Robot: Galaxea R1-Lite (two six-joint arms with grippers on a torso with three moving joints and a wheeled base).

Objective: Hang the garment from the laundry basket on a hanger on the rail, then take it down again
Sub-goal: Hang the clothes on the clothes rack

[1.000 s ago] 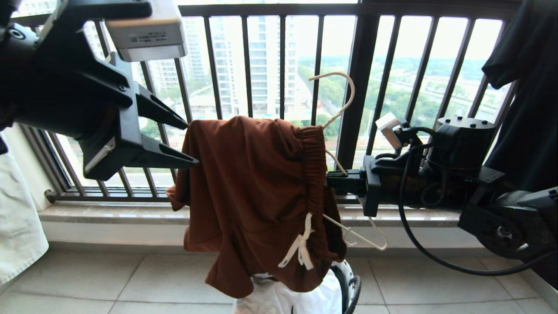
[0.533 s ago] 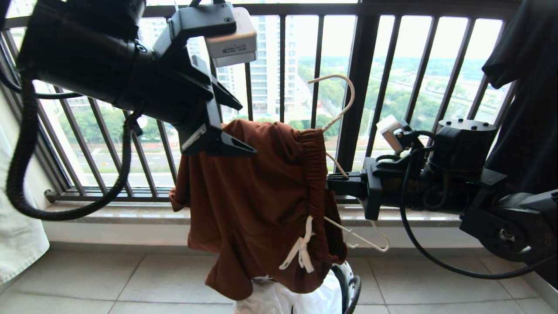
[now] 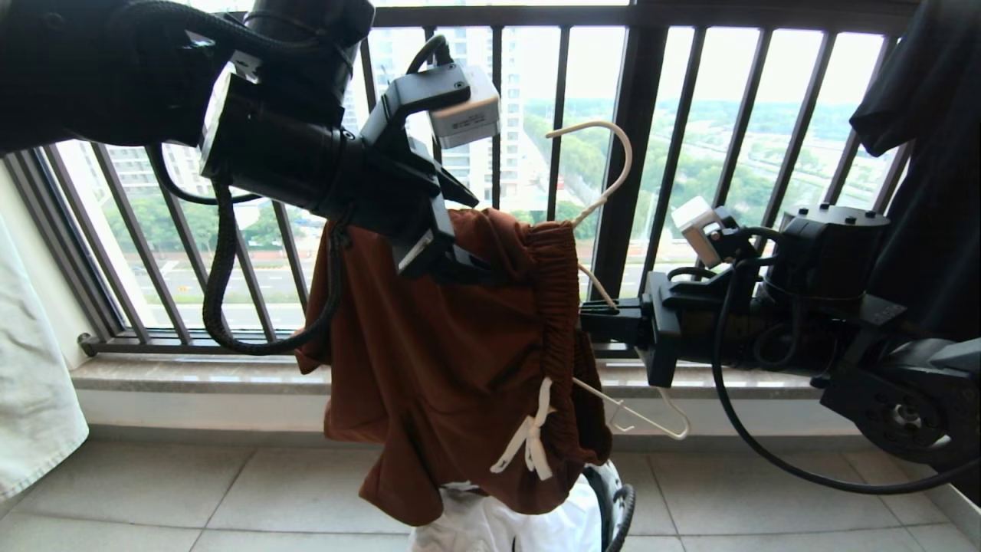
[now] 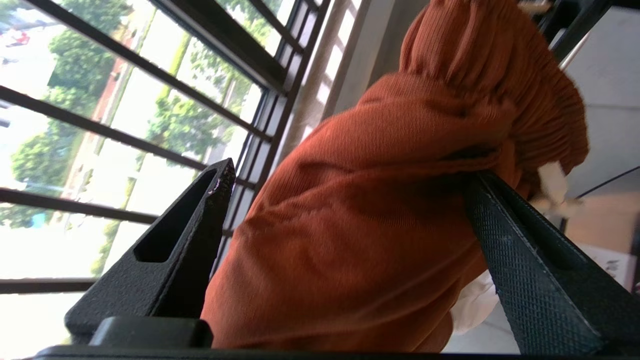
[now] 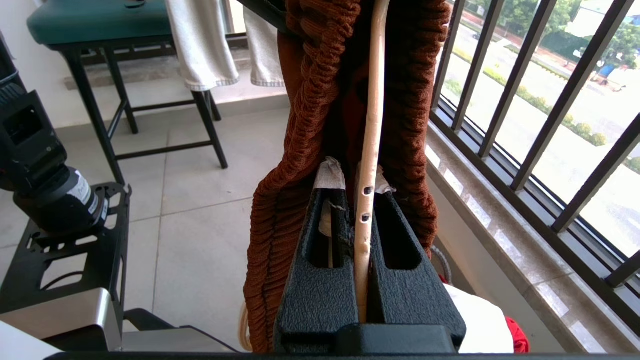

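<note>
Black balcony bars (image 3: 636, 153) and tiled floor back the scene. From the head camera, brown shorts (image 3: 452, 360) hang on a cream wire hanger (image 3: 605, 195), above the laundry basket (image 3: 613, 506). The right wrist camera shows the right gripper (image 5: 367, 200) clamped tight on the hanger's wire (image 5: 372, 125), waistband either side. The left wrist camera shows the left gripper (image 4: 350, 200) spread wide, fingers (image 4: 505, 225) straddling the shorts' (image 4: 380, 200) fabric.

Black balcony railing (image 3: 636, 153), black T-shirt (image 3: 931, 153) hanging right, pale cloth (image 3: 31, 399) left, perhaps a stool (image 5: 125, 55) behind
</note>
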